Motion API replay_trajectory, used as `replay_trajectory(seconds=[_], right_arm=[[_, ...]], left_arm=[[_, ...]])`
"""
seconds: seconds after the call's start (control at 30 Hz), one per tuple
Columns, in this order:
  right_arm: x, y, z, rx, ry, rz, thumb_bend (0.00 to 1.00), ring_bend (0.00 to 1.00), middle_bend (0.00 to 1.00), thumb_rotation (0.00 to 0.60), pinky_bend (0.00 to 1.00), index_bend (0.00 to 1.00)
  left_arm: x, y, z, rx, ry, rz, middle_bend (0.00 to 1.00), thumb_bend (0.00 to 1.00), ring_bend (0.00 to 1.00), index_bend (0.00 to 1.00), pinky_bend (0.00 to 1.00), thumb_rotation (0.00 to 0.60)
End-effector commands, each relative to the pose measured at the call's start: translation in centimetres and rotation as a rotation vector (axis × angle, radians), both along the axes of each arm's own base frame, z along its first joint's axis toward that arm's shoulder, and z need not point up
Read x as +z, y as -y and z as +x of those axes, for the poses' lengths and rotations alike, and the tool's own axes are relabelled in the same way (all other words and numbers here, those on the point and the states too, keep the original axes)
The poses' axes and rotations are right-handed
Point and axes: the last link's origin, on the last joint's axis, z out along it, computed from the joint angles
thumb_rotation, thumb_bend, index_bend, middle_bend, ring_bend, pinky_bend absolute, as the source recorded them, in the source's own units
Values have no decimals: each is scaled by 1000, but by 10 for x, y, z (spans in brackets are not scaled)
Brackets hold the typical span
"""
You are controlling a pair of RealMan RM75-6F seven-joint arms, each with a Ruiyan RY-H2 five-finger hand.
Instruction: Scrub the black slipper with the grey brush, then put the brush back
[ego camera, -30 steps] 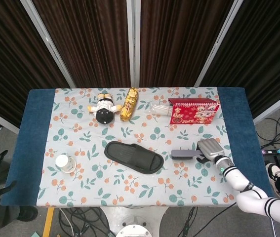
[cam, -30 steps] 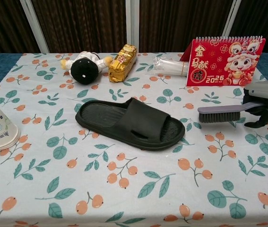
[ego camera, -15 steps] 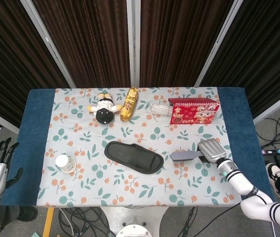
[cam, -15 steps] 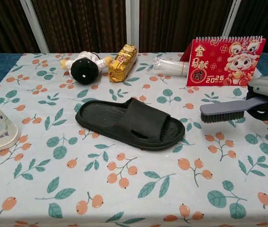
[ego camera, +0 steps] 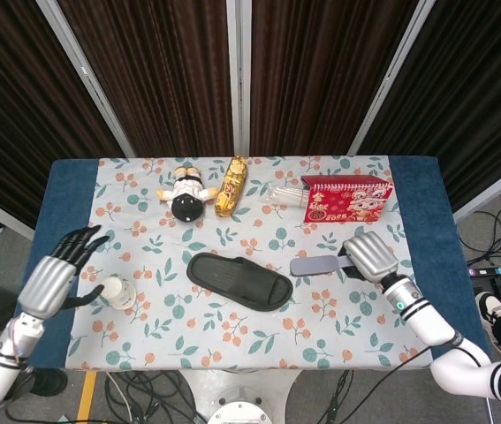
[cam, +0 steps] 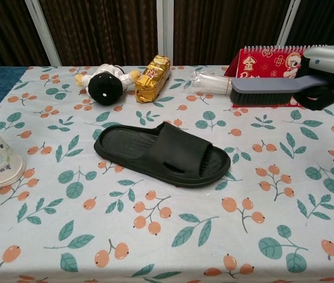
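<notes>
Brush (ego camera: pixel 319 265) and slipper (ego camera: pixel 239 280) were the pair that mattered: the grey brush was clasped by its handle in the right hand (ego camera: pixel 370 256), raised clear of the cloth, its long axis pointing leftward from the hand toward the slipper. The black slipper lay mid-table, to the left of and slightly nearer the robot than the bristle end, its own long axis running roughly left to right with a slight slant. A short gap separated brush tip from the slipper's near end, so I judged the right arm plainly the closer one for scrubbing.

In the chest view the brush (cam: pixel 270 91) showed a slim grey back over a dark band of stiff-looking bristles, in front of the red calendar (cam: pixel 265 59). The slipper (cam: pixel 163 153) looked like matte moulded foam or rubber, with a ribbed footbed and a broad strap.

The left hand (ego camera: pixel 56 274) hung at the table's left edge, fingers spread, holding nothing, just beside the paper cup (ego camera: pixel 117 292)
</notes>
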Motion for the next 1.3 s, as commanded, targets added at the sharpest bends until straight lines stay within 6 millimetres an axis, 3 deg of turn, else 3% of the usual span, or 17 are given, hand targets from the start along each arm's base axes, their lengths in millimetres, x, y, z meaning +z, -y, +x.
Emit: replay_trajectory(seconds=[0.03,0.23,0.53,0.8,1.2,1.3], right_arm=[[1,7,21,39,-9,7,639,1000,997,600,1000,1000],[-2,13,35,39,-32,12,639,1000,998,600,1000,1000],[-9,15,34,11,-45,22,639,1000,998,600,1000,1000],[-8,19,31,-5,-47,15,637,1000,998,600,1000,1000],[-18,16,24,-15,-62,41,636,1000,998,600,1000,1000],[-23,15,24,-14,-70,55,635,1000,998,600,1000,1000]], left_arm=[[-31,-41,38,-103,-8,-186,136,247,30,127,102,600],[-80,-77,72,-154,-110,-342,122,209,30,113,102,600],[-141,-105,109,-197,-234,-441,104,208,30,104,102,600],[-171,-117,122,-181,-272,-490,103,208,30,104,102,600],[-196,-122,119,-107,-289,-541,106,208,30,104,106,600],[-199,-124,118,-90,-291,-550,153,209,43,122,109,600]])
